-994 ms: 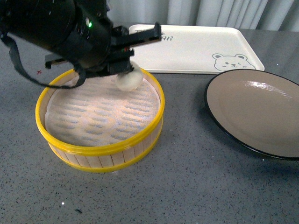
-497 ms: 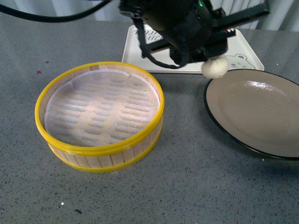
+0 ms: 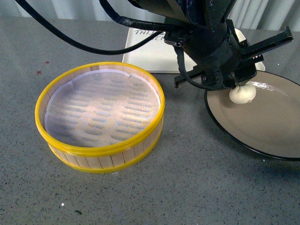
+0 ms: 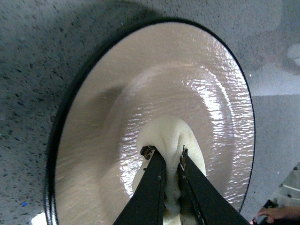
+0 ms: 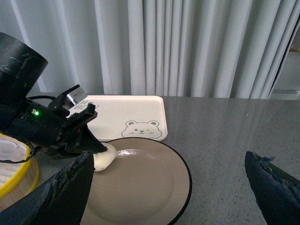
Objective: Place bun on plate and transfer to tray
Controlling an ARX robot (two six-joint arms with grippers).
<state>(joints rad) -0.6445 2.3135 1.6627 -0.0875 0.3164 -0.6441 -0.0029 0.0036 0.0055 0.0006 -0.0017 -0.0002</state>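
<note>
My left gripper (image 3: pixel 240 86) is shut on the cream-white bun (image 3: pixel 242 94) and holds it low over the far-left part of the taupe plate (image 3: pixel 272 126) with its black rim. In the left wrist view the black fingers (image 4: pixel 152 187) pinch the bun (image 4: pixel 171 136) above the glossy plate (image 4: pixel 117 140). The cream tray (image 3: pixel 154 51) with the bear face lies behind the plate, mostly hidden by the arm. In the right wrist view my right gripper (image 5: pixel 171 187) is open and empty above the table, looking at the plate (image 5: pixel 140 187), bun (image 5: pixel 104 158) and tray (image 5: pixel 136 117).
A yellow-rimmed wooden steamer basket (image 3: pixel 101 115) with a white liner stands left of the plate, with nothing in it. Grey speckled table (image 3: pixel 178 197) runs around. White curtains (image 5: pixel 187 47) hang behind the table.
My left gripper has carried the bun out of the steamer basket, rightward past the tray's front edge, and lowered it over the plate.
</note>
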